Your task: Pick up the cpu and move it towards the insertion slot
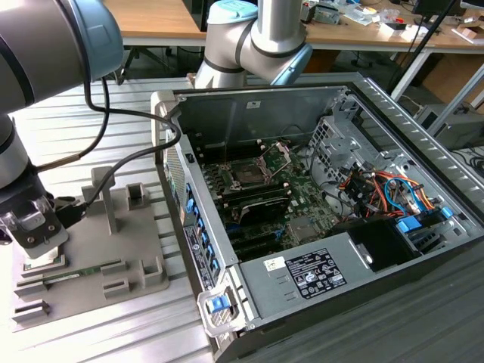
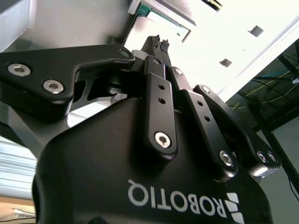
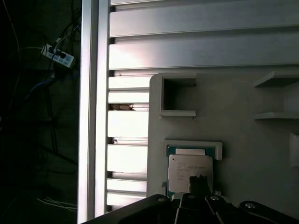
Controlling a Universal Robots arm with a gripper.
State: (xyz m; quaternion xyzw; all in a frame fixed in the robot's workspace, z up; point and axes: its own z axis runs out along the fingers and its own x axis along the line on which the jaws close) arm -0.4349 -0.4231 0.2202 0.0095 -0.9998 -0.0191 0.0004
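Observation:
The cpu point(image 3: 189, 169), a flat square chip with a silvery top and thin green rim, lies in a framed pocket of the grey fixture plate point(image 3: 243, 140). My gripper point(image 3: 198, 179) hangs right over the chip, shut, its two fingertips point(image 2: 156, 42) pressed together with nothing between them. From the second wrist view the cpu point(image 2: 147, 29) lies just beyond the tips. In the exterior view my gripper point(image 1: 35, 243) and the cpu point(image 1: 41, 260) are at the far left. The insertion slot point(image 1: 246, 175) is inside the open computer case, with its silver retention plate point(image 1: 280, 155) hinged up.
A long green memory stick point(image 1: 85, 271) lies on the fixture plate point(image 1: 144, 249) among raised grey posts and brackets. The case's side wall point(image 1: 178, 189) stands between the fixture and the motherboard. Cables point(image 1: 378, 189) and a power supply point(image 1: 318, 272) are on the case's right.

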